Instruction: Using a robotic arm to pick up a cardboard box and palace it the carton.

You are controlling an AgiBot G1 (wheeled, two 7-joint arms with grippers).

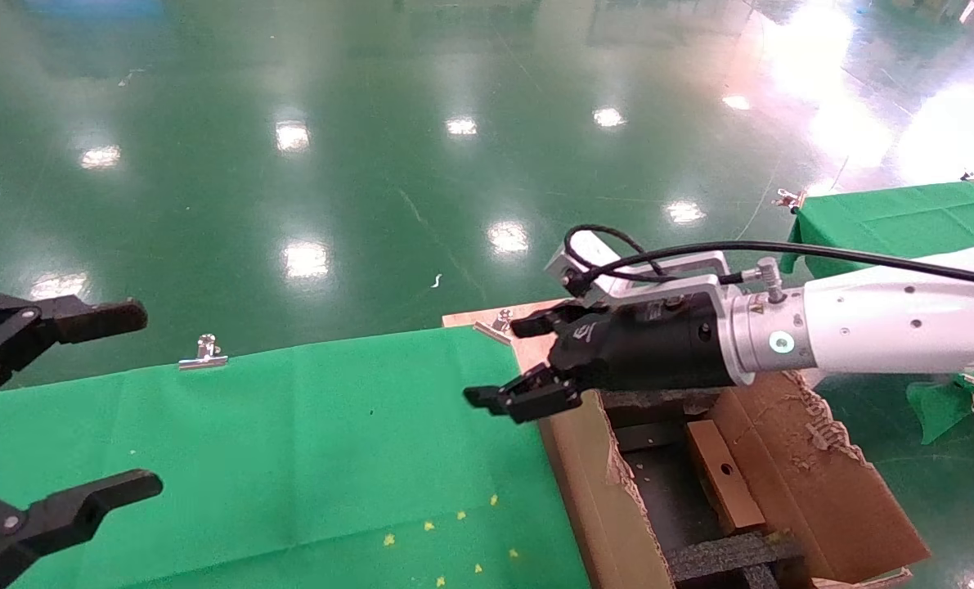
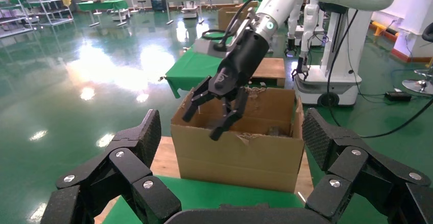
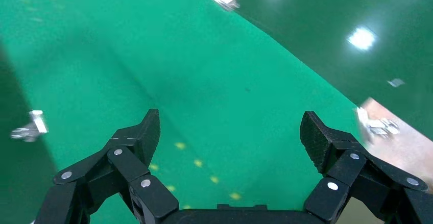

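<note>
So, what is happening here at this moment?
The right gripper on the white robotic arm is open and empty, above the green cloth beside the carton. The small cardboard box already lies inside the carton, on black foam. The left gripper waits open over the green table.

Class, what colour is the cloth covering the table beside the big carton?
Green: the flat cloth beside the large brown corrugated carton; head view shows it best.
</note>
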